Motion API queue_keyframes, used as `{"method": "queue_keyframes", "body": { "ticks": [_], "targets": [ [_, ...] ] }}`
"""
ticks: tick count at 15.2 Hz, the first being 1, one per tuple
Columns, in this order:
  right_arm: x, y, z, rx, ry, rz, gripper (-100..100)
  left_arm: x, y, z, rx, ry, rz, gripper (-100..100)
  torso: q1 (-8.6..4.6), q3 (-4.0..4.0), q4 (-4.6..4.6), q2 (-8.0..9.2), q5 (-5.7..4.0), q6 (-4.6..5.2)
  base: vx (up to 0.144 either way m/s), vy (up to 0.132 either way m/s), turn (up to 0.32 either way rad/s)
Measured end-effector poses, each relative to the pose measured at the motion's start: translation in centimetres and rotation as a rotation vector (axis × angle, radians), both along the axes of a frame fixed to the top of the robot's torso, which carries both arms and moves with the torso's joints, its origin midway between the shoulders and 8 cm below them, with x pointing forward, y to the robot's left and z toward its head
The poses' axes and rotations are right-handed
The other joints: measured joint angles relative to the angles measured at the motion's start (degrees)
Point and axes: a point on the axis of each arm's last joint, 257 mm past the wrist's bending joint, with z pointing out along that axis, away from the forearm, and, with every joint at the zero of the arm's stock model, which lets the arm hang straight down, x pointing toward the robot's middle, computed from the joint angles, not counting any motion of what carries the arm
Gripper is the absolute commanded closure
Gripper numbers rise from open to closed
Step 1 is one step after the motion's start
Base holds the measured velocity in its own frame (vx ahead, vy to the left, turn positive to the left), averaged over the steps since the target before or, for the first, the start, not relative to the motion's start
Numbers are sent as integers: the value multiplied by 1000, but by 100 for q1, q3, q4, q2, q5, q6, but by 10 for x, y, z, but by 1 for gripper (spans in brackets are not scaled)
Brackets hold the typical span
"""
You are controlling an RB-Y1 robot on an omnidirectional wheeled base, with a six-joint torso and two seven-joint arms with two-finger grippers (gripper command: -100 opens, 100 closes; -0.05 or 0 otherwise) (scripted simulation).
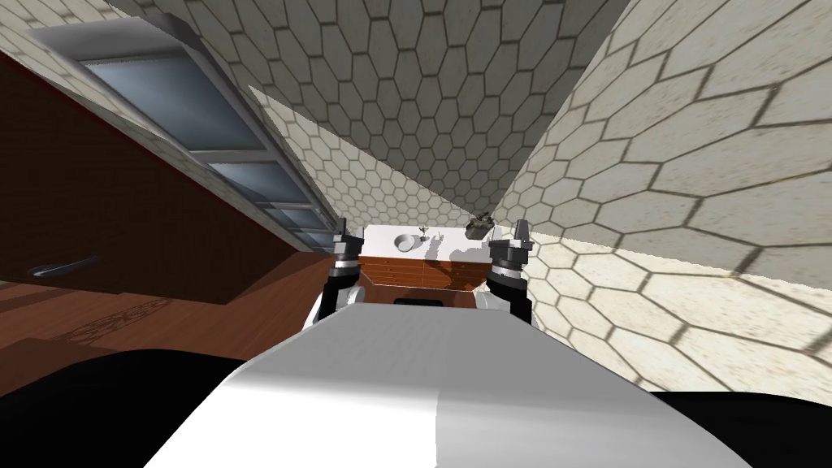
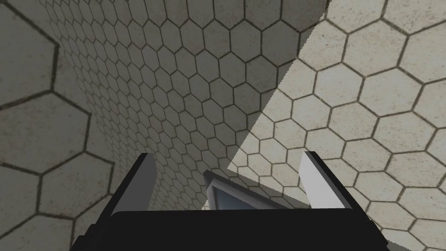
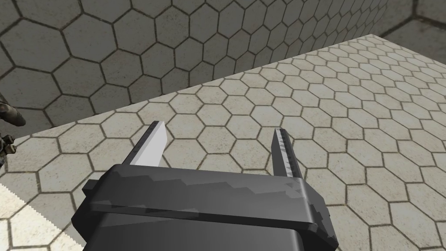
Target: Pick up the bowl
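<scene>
Head view placed the pale bowl (image 1: 404, 241) on the white bench (image 1: 379, 245) well ahead, so the left end effector (image 2: 227, 153) and right end effector (image 3: 218, 127) hung released, grasping nothing.

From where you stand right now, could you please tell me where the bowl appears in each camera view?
Head view: the white bowl sits on the counter top, between the grippers, nearer the left gripper.
Left wrist view: open fingers face the hexagon-tiled wall and a window frame instead.
Right wrist view: the right gripper, open, faces that wall instead.
Shared landmark: the hexagon-tiled wall.
</scene>
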Motion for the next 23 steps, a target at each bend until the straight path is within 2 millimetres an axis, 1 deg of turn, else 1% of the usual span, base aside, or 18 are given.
{"method": "queue_keyframes", "body": {
  "ticks": [5,11,13,17,20,23],
  "targets": [
    [0,0,0,0,0,0,0,19,1,-24,14,98,-1,-100,0,0,0,-1,0,0,21,-7,-33],
    [0,0,0,0,0,0,0,38,3,-47,22,198,3,-100,0,1,0,2,0,0,19,-5,-42],
    [0,0,0,0,0,0,0,47,3,-59,26,242,5,-100,-1,-1,0,-1,0,-1,23,-9,4],
    [0,0,0,0,0,0,0,57,7,-79,27,319,12,-100,0,0,0,1,0,-1,20,-6,-35],
    [0,0,0,0,0,0,0,66,8,-92,29,373,16,-100,0,1,0,2,0,-1,19,-6,-30],
    [0,0,0,0,0,0,0,73,9,-109,30,434,22,-100,-1,0,0,1,-1,-1,21,-8,-36]
  ]
}}
